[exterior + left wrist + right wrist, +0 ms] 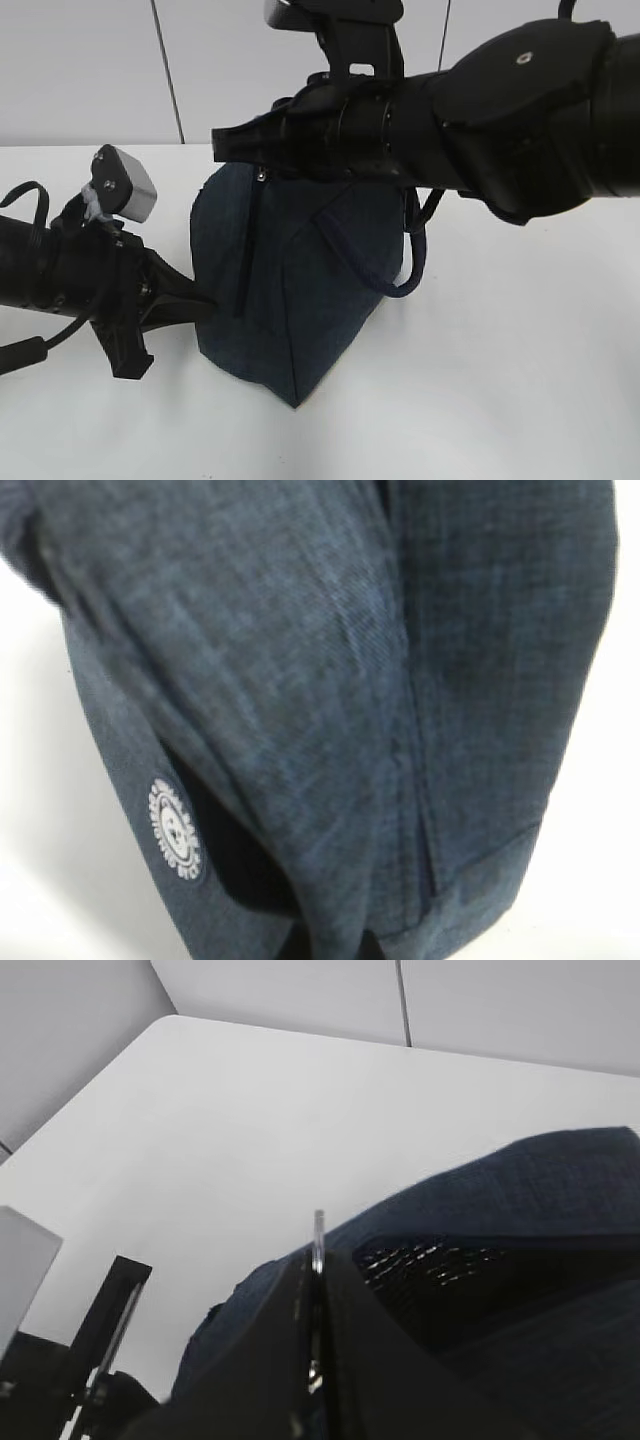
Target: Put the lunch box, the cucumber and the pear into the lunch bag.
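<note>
Perhaps unreadable badge [175, 830] on lunch bag [330, 680]

Dark navy fabric of the lunch bag [330, 680] fills the view. A round white emblem [175, 829] sits low on its left side, with the white desk [50, 860] beside it.

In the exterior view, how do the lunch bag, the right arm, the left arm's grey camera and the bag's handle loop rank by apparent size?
1. right arm, though nearness to the camera enlarges it
2. lunch bag, similar in area
3. handle loop
4. grey camera, close to the loop
</note>
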Tool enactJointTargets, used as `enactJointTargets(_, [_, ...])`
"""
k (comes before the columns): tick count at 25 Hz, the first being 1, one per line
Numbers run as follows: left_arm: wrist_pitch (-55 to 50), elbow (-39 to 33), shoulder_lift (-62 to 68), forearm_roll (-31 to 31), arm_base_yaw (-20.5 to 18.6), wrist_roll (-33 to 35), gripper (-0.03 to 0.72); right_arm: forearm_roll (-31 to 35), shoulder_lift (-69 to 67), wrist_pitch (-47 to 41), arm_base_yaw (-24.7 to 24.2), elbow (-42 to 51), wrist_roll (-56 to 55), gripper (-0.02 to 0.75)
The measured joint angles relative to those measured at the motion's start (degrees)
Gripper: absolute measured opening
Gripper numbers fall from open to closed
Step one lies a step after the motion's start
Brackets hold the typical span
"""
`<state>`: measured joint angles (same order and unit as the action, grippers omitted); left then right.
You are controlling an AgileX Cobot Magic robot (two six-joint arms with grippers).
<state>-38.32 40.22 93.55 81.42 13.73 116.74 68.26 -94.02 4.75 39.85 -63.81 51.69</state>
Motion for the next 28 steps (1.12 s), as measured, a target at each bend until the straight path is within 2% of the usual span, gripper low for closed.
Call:
enactJointTargets(12, [0.5,0.0,0.0,-0.2,0.0,0.0,0.008,1.1,0.0,-0.2,-1.8,-0.6,0.0,0.000])
enactJointTargets(20, [0.8,0.1,0.0,-0.2,0.1,0.0,0.007,2.3,0.0,-1.1,-7.3,-0.7,0.1,0.000])
enactJointTargets(28, [1.1,0.2,0.0,-0.2,0.2,0.0,0.007,3.6,-1.8,-3.5,-10.7,-1.0,0.1,0.000])
